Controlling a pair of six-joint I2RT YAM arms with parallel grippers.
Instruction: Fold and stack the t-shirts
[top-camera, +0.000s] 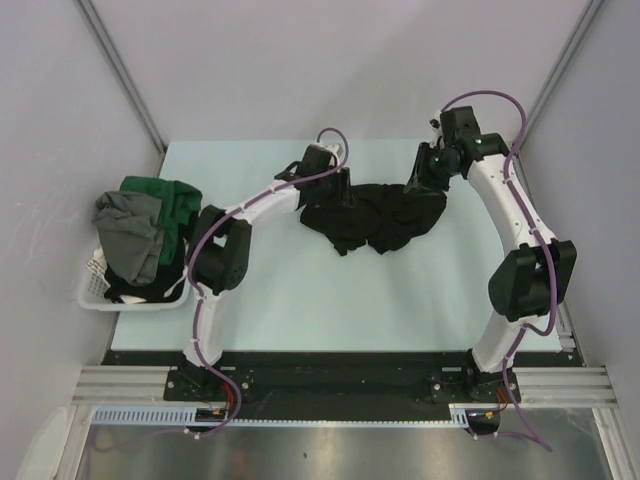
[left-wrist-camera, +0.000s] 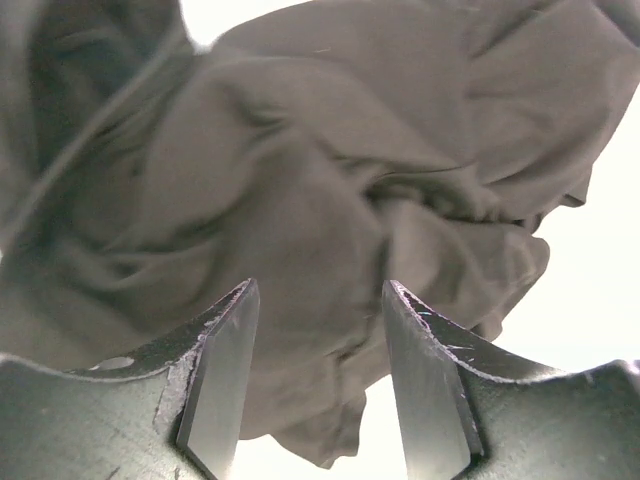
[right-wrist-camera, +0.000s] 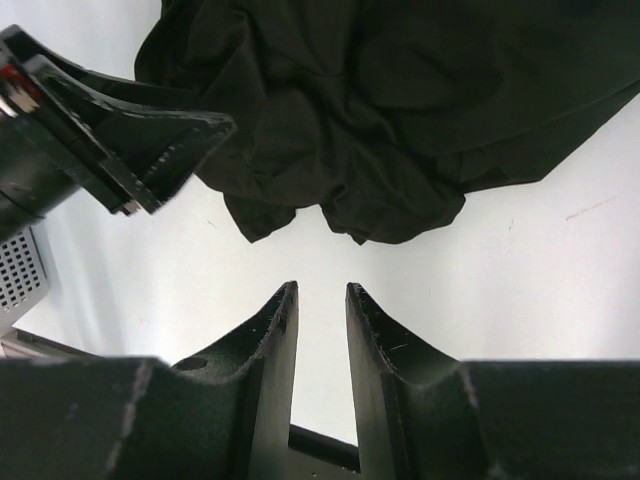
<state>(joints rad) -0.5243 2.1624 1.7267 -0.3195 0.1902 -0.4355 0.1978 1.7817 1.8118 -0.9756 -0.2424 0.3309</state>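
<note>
You had the crumpled black cotton t-shirt (top-camera: 375, 222) lying in a loose heap on the pale blue-green worktop (top-camera: 300, 290), toward 12 o'clock from its centre.

Your left hand (top-camera: 325, 175) sat at the heap's 10 o'clock edge. In its wrist view the left hand (left-wrist-camera: 320, 290) was about half open, with bunched cloth (left-wrist-camera: 350, 200) filling the gap just beyond the fingertips.

Your right hand (top-camera: 425, 185) was at the heap's 2 o'clock edge. In its own view the right hand (right-wrist-camera: 322, 290) was only narrowly parted, with bare worktop showing in the slit and the shirt (right-wrist-camera: 400, 120) apart from its tips.

At 9 o'clock, the white slatted plastic basket (top-camera: 95, 290) held a dark green shirt (top-camera: 165, 195) and a grey shirt (top-camera: 130, 235) piled above its rim.
</note>
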